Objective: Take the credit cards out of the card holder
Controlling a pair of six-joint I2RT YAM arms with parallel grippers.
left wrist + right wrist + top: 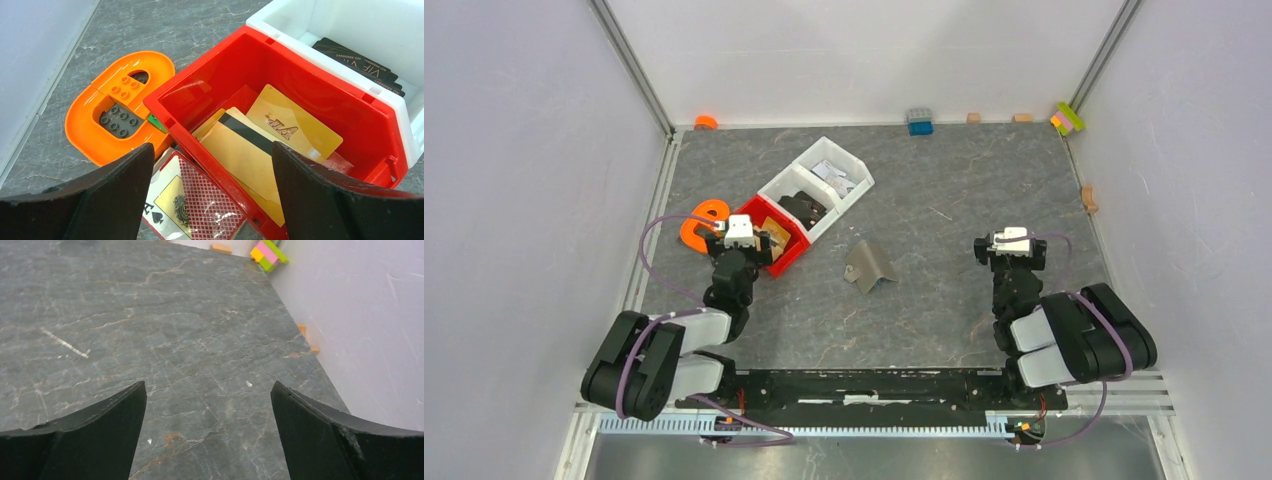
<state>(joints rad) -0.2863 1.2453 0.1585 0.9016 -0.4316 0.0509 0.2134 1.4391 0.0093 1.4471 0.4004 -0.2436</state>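
The card holder [871, 266] is a small taupe bifold standing open like a tent at mid-table, apart from both grippers. No card shows in it from above. Whitish cards with dark print, seemingly the credit cards [834, 176], lie in the far white bin. My left gripper [759, 244] [212, 150] hangs open over the near rim of the red bin [320, 85], nothing between its fingers. Gold cards [295, 127] lie in that bin. My right gripper [1009, 256] [207, 387] stands open over bare table to the holder's right.
A white bin [796, 187] with black cards [360, 62] adjoins the red one. A sleeved ace-of-spades playing card [185, 205] lies by the red bin's near wall. An orange ring-shaped toy [115, 110] lies left of it. Small blocks [919, 121] line the back and right walls.
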